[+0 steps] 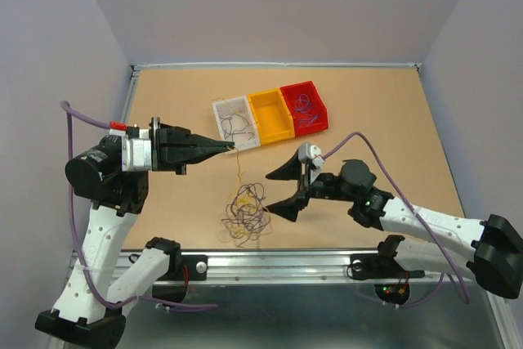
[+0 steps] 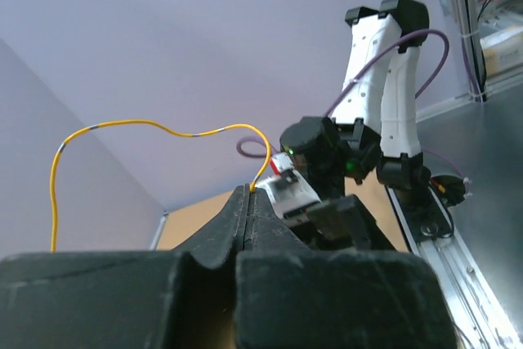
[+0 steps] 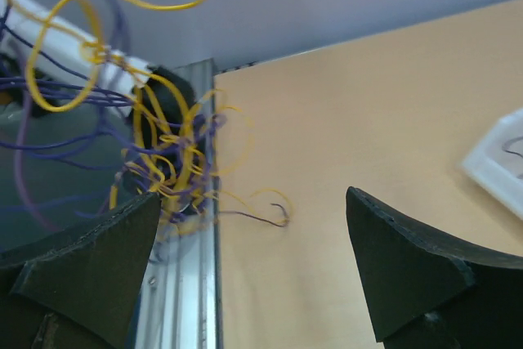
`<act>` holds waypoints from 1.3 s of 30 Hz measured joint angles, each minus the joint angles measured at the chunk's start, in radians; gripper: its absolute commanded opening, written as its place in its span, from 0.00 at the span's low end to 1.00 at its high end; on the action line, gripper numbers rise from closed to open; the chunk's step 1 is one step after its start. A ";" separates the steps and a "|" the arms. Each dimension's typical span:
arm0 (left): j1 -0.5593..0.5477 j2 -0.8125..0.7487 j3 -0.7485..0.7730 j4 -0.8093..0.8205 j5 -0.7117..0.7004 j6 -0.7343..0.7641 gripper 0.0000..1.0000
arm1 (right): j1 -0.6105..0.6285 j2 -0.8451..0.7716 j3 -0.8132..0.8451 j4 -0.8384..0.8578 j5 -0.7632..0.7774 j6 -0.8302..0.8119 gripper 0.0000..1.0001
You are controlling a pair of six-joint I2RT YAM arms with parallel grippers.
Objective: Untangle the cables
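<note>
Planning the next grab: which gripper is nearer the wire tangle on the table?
Right. The right gripper stands open just beside the tangle; the left gripper is farther away, shut on one yellow wire.

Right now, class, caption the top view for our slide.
The left hand holds a yellow wire rising from the cable tangle; the right hand stands open beside it.

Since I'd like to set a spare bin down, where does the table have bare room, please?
Widest bare stretch: the table right of the red bin, up to the right wall. Another: the far left corner, beside the white bin. Crowded in the middle: the cables lie beside the open right gripper, near the left gripper, shut on a yellow wire.
</note>
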 measured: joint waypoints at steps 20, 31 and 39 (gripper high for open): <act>-0.194 0.247 0.380 -0.536 -0.558 0.309 0.00 | 0.186 0.173 0.056 0.096 0.588 0.019 0.01; -0.229 0.305 0.674 -1.050 -1.291 0.419 0.00 | 0.070 -0.098 -0.140 0.210 1.133 0.345 0.17; -0.200 0.153 0.663 -0.787 -1.365 0.443 0.00 | 0.047 -0.254 -0.238 -0.015 1.318 0.390 0.06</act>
